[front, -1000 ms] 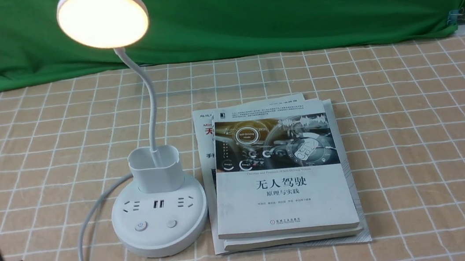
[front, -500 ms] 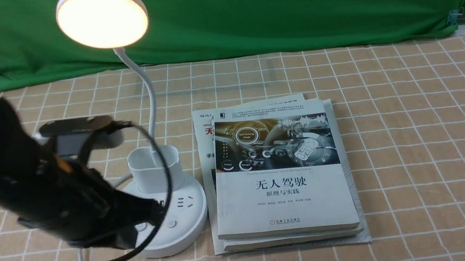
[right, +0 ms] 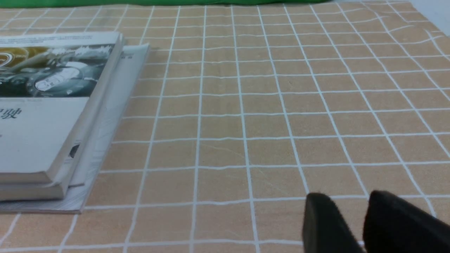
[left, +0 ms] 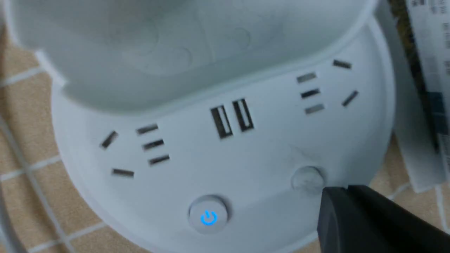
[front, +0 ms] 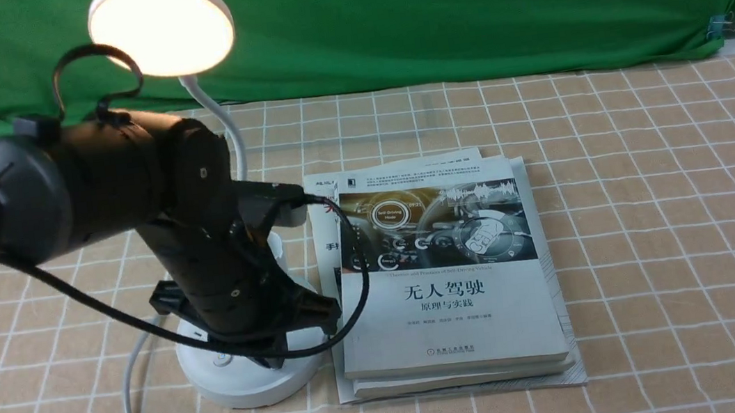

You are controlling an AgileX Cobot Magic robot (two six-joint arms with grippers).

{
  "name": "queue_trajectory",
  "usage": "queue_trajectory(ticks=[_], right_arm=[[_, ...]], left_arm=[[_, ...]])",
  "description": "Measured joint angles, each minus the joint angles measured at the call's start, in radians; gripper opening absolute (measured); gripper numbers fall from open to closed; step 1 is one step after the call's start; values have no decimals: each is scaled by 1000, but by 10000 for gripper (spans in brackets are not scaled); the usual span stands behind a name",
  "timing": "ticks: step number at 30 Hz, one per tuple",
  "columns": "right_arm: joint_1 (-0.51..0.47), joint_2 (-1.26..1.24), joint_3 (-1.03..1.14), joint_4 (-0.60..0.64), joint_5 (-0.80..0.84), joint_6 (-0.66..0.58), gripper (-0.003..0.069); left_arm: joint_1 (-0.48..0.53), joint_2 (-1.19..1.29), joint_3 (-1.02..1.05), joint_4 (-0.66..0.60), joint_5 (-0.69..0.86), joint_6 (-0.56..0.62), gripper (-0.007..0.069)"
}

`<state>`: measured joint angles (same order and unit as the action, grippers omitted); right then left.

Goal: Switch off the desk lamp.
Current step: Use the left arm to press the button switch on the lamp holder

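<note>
On the left of the checked tablecloth (front: pixel 654 199) stands the desk lamp (front: pixel 250 389), its disc head (front: pixel 162 28) glowing, so the switch has not yet been worked. The left gripper (front: pixel 272 357) is down over the round base. The wrist view shows only one dark finger (left: pixel 365 221), but the pincer is clenched. That tip sits at the rim of the plain button (left: pixel 308 180), well apart from the blue-lit power button (left: pixel 209 216). Which of the two rules the light cannot be read here. To press well, the tip should probably be centred on the chosen button first, then go straight down and briefly — an edge-on push may slide off or shove the base toward the stack of books (front: pixel 447 281) just beside it. The head going dark would be the check. On the right, the right gripper (right: pixel 365 225) hovers over bare cloth, its fingers narrowly parted and holding nothing — it has no part in this step.
</note>
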<state>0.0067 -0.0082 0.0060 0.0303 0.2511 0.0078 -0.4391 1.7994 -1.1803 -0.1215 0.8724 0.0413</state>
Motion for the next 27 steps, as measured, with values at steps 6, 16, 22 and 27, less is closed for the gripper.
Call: queue_trajectory(ticks=[6, 16, 22, 27], right_arm=[[0, 0, 0, 0, 0, 0, 243], [0, 0, 0, -1, 0, 0, 243], [0, 0, 0, -1, 0, 0, 243], [0, 0, 0, -1, 0, 0, 243]], left_arm=[[-1, 24, -27, 0, 10, 0, -1], [-2, -106, -10, 41, 0, -5, -1], [-2, -59, -10, 67, -31, -5, -1], [-2, 14, -17, 69, -28, -8, -1]])
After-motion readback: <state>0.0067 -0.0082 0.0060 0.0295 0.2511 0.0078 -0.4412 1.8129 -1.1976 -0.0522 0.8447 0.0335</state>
